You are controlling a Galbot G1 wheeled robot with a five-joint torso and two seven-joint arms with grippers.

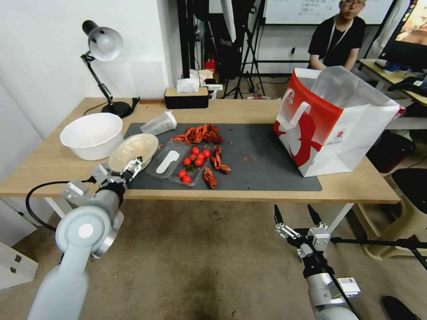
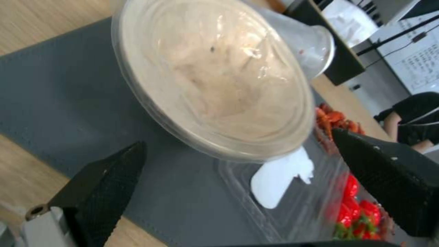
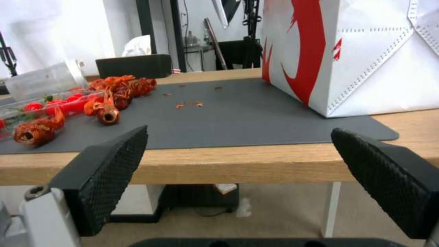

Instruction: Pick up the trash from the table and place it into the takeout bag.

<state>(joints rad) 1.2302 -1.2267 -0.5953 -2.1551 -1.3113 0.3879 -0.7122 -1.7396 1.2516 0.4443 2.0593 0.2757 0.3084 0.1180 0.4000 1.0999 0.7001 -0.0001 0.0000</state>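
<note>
The beige round bowl (image 1: 133, 151) (image 2: 215, 79) sits tilted at the left end of the dark mat (image 1: 267, 155), covered in clear film. My left gripper (image 1: 129, 169) (image 2: 238, 139) is open just in front of it, a finger on either side of its near rim, not gripping. Behind the bowl a clear plastic cup (image 1: 159, 124) (image 2: 306, 44) with a white lid lies on its side. The red and white takeout bag (image 1: 331, 120) (image 3: 361, 51) stands open at the table's (image 1: 347, 186) right end. Below the table's front edge my right gripper (image 1: 296, 215) (image 3: 240, 132) hangs open, holding nothing.
A clear tray of cherry tomatoes (image 1: 187, 164) lies beside the beige bowl. Red crayfish shells (image 1: 202, 133) are scattered mid-mat. The big white bowl (image 1: 92, 134), a desk lamp (image 1: 104, 44) and a black tissue box (image 1: 187, 97) stand at the left and back.
</note>
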